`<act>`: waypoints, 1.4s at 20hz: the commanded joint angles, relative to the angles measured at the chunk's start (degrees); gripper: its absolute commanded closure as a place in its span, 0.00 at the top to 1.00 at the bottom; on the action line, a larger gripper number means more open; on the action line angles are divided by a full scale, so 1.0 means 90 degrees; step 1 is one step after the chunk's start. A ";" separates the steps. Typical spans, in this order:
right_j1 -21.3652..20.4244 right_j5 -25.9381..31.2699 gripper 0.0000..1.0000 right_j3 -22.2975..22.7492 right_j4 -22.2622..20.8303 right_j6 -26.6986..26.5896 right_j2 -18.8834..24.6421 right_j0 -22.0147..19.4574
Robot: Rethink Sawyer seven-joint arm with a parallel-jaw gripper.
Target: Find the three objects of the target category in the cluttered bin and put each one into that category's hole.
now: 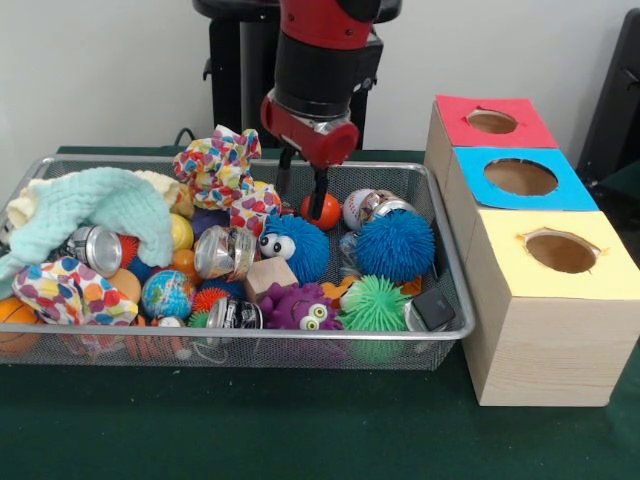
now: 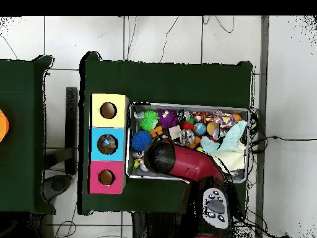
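At upper centre of the front view, the gripper (image 1: 301, 178) hangs over the bin (image 1: 452, 268), fingers parted and empty, one just above an orange ball (image 1: 325, 212). Filling the frame's left and middle, the bin sits beside three boxes (image 1: 545, 330) at right.

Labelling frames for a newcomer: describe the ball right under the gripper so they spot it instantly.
Start at the wire mesh bin left of the three wooden boxes, then follow the red arm down to its gripper at the bin's far side. Just below the open fingers sits a small orange ball, smooth and glossy, unlike the fuzzy blue eyed ball in front.
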 commanded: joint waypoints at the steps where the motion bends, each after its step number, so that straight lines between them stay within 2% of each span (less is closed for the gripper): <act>1: -0.0112 0.0645 1.00 0.0200 0.0265 0.0970 0.0071 0.0326; 12: 0.0632 -0.0279 1.00 0.0128 0.0587 0.1253 0.0047 0.0602; 17: 0.1040 -0.0765 1.00 0.0141 0.0993 0.1765 -0.0010 0.1090; 23: 0.1394 -0.0873 1.00 -0.0098 0.1506 0.1833 -0.0141 0.1483; 28: 0.1318 -0.0599 1.00 -0.0125 0.1950 0.1846 -0.0377 0.1888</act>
